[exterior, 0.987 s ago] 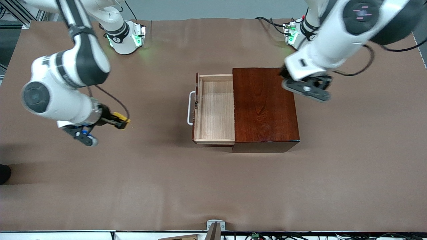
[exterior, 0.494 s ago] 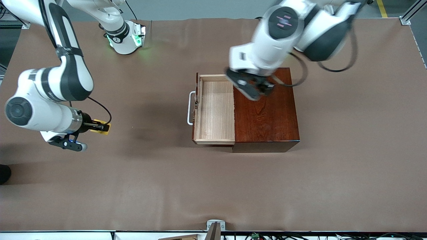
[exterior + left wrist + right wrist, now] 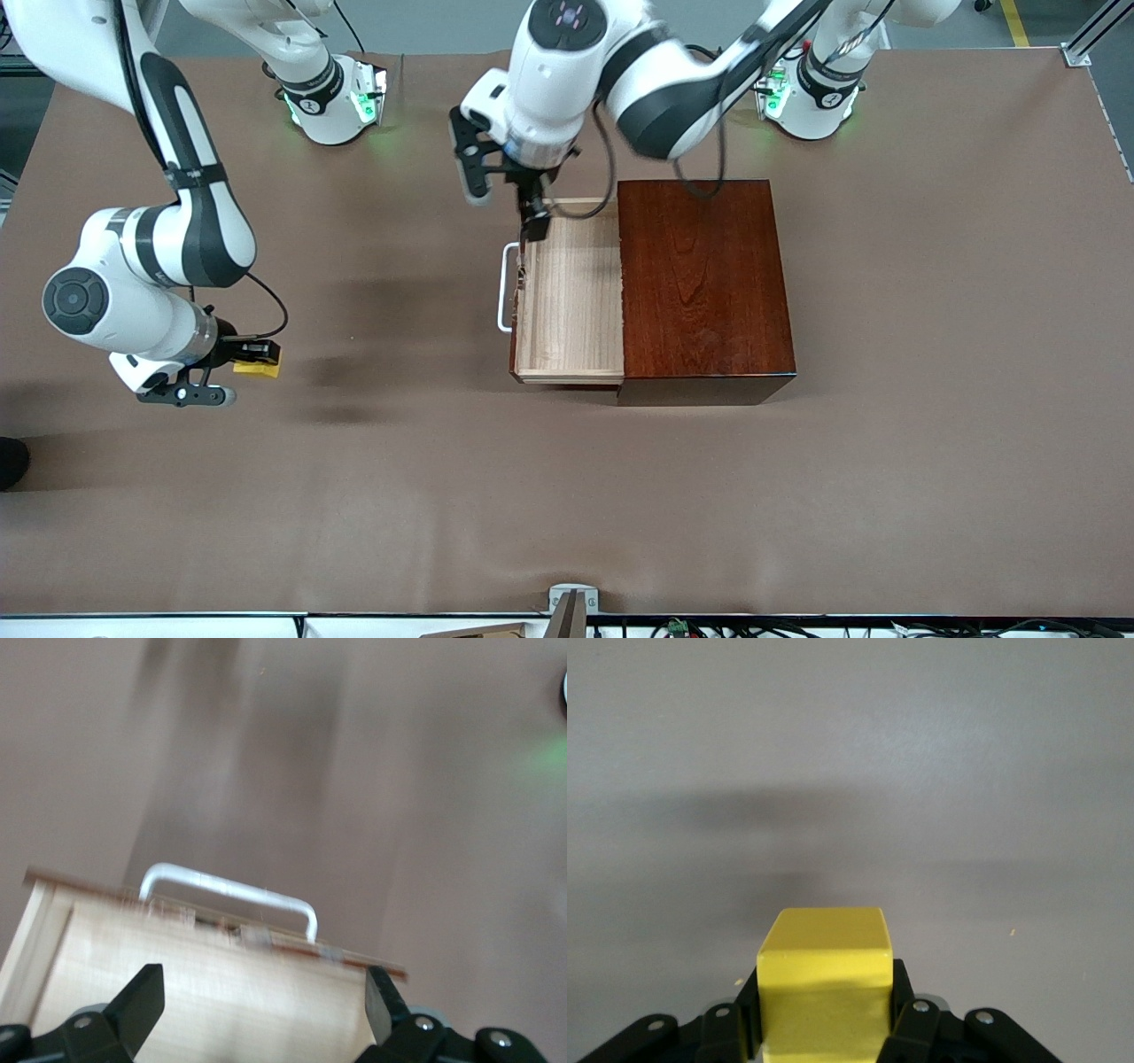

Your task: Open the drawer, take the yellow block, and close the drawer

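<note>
Two arms are over the brown-covered bench (image 3: pixel 886 496). Toward the right arm's end of the bench, the right gripper (image 3: pixel 257 357) hangs low over bare cloth, well apart from the wooden box, its fingers pinching the small bright yellow cube (image 3: pixel 257 367). In the right wrist view the yellow block (image 3: pixel 825 983) sits squarely between the black fingers (image 3: pixel 908 1028), which press on two of its sides; plain cloth lies beneath it, and whether it touches that cloth cannot be told.

Near the middle of the bench the pale-wood drawer tray (image 3: pixel 571 292) stands pulled out of the glossy dark reddish-brown wooden box (image 3: pixel 704 288), toward the right arm's end. Its floor is bare wood. The white loop handle (image 3: pixel 506 288) on its front faces the right arm's end of the bench.

The left arm reaches across from its base at the bench's top edge. The left gripper (image 3: pixel 532 221) is over the drawer's front corner farthest from the front camera, fingers spread wide. In the left wrist view the two black fingertips (image 3: pixel 142 997) stand well apart, with the drawer front (image 3: pixel 213 979) and white handle (image 3: pixel 232 893) showing between them; nothing is gripped.
</note>
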Controlling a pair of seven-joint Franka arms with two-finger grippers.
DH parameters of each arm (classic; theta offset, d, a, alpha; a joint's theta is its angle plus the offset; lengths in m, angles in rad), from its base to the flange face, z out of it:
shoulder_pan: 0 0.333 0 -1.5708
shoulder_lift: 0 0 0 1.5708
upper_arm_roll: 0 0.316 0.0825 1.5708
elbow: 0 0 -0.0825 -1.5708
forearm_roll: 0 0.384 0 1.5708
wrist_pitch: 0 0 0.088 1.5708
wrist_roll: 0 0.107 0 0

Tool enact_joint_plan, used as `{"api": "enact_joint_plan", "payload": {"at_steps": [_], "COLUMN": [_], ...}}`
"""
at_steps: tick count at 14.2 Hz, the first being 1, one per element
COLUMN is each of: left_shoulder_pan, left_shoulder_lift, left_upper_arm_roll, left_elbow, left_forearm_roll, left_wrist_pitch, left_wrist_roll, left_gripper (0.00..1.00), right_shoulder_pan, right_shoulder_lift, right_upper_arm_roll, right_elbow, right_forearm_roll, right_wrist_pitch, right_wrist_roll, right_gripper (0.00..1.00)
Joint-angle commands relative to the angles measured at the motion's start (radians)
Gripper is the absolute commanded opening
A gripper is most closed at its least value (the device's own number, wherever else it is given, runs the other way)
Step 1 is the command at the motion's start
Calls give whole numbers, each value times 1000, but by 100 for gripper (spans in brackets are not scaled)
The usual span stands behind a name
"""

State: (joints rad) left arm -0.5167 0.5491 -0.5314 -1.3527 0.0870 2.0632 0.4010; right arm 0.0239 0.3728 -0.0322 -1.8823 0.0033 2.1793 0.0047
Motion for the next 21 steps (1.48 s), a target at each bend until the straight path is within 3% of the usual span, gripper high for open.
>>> {"api": "enact_joint_plan", "payload": {"at_steps": [1, 4, 5, 11, 20, 21], "left_shoulder_pan": [-80, -236, -256, -246, -246, -244], "left_shoulder_lift": [129, 173, 196, 230, 206, 200], "left_upper_arm_roll": [45, 239, 269, 284, 350, 361], "left_elbow": [92, 92, 92, 83, 84, 84], "left_forearm_roll": [28, 28, 28, 23, 33, 33], "left_wrist_pitch": [98, 175, 195, 148, 40, 16], "left_wrist_roll": [152, 281, 300, 279, 180, 177], "left_gripper": [100, 100, 100, 100, 100, 100], "right_shoulder_pan": [-59, -85, -85, -45, -55, -55], "right_shoulder_lift": [46, 95, 112, 161, 199, 201], "right_upper_arm_roll": [20, 20, 20, 20, 20, 20], "right_elbow": [-3, -6, -11, -32, -34, -34], "right_forearm_roll": [-11, -11, -11, -6, -9, -9], "right_wrist_pitch": [78, 157, 186, 255, 298, 297], "right_wrist_roll": [-112, -186, -184, -33, -25, -26], "right_gripper": [0, 0, 0, 0, 0, 5]}}
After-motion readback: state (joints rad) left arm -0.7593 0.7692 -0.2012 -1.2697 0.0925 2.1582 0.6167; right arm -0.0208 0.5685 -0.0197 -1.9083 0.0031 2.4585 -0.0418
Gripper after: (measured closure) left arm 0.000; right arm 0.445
